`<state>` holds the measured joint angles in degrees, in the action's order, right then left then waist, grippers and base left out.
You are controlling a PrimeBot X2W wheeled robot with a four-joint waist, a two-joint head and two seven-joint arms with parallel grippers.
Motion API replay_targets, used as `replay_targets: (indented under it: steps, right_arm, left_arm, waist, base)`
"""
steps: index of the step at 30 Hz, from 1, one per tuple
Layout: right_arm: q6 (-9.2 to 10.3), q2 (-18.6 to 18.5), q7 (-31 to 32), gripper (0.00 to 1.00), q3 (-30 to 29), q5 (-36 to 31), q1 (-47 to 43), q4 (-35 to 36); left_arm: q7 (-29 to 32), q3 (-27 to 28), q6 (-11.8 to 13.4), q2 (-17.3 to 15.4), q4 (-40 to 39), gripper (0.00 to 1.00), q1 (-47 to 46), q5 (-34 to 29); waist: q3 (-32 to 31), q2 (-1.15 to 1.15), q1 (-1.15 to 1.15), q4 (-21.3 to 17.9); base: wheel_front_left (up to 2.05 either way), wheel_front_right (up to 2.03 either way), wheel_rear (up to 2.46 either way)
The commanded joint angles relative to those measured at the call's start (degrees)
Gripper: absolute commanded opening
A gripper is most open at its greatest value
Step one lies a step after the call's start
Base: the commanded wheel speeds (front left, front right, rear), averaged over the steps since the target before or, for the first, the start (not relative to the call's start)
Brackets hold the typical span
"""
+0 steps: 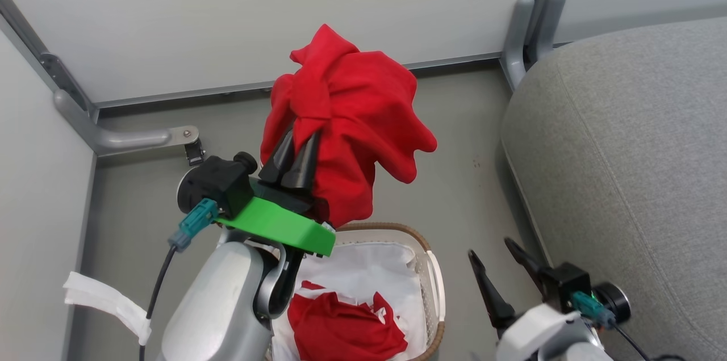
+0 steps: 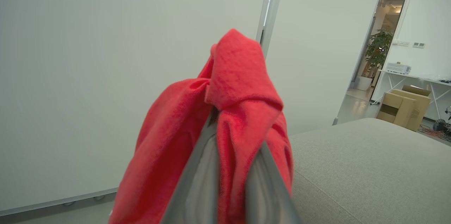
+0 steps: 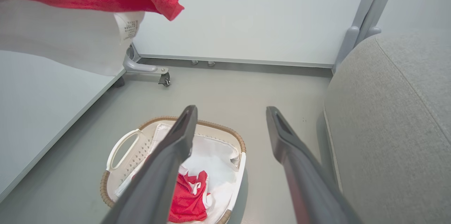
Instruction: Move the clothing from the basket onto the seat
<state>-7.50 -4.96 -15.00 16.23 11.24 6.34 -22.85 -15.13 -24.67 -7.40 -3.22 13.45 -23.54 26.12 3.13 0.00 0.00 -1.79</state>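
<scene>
Clothing sits in two places. One red garment hangs bunched from your left gripper, whose fingers are pressed together on a fold of it. The second red garment lies crumpled on the white liner toward the near end of the basket. The pinch takes a gathered fold rather than a hem, so the cloth drapes around and over the fingers in a lump. You are holding it well above the basket's far rim, which I judge lets its lowest folds clear the woven edge and swing sideways without dragging. Your right gripper is spread wide and holds nothing. It is low by the basket's right side, between that rim and the seat, and its wrist view looks forward at a slant, with the basket low in the frame. I judge it is on its way to take hold of the garment in your left gripper. The seat stands to the right, with its rounded edge near the basket and a strip of grey floor between them. No clothing is on it yet, and a second grip on the held garment is the step in hand. Count two garments: one aloft, one in the basket, none on the seat. There is also one basket with one liner, one seat, and two grippers, one pinching and one free.
</scene>
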Motion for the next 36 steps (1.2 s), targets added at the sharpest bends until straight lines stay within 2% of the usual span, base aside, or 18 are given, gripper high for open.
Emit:
replay_targets:
  steps: [1,10,20,30,36]
  right_arm:
    - [0.02,-0.21,-0.27,1.00,0.92,0.08,1.62,1.31]
    - [0.03,-2.25,-0.27,1.00,11.70,-0.41,12.46,8.50]
    - [0.03,-1.36,-0.27,1.00,21.30,1.01,22.55,7.52]
    - [0.03,1.56,-0.20,1.00,22.23,-0.73,25.62,-3.00]
    - [0.03,1.96,-0.20,1.00,21.41,0.41,26.19,-4.46]
  left_arm:
    - [-0.04,-0.20,-0.13,-0.11,-0.18,0.00,-0.76,0.39]
    - [-0.03,-2.09,-0.13,0.11,0.27,0.00,-0.15,0.75]
    - [-0.03,-5.09,-0.13,0.25,0.62,0.00,-0.35,1.68]
    - [-0.03,-9.42,-0.13,0.27,-0.10,0.00,-0.61,4.58]
    - [-0.03,-10.79,-0.13,0.28,0.11,0.00,-0.64,6.00]
  waist:
    - [0.16,0.00,0.00,0.11]
    - [0.93,0.00,0.00,0.91]
    - [1.31,0.00,0.00,2.75]
    - [1.01,0.00,0.00,4.22]
    - [0.69,0.00,0.00,4.69]
  base:
    - [0.00,0.00,0.00]
    - [0.00,0.00,0.00]
    - [0.00,0.00,0.00]
    - [0.00,0.00,0.00]
    - [0.00,0.00,0.00]
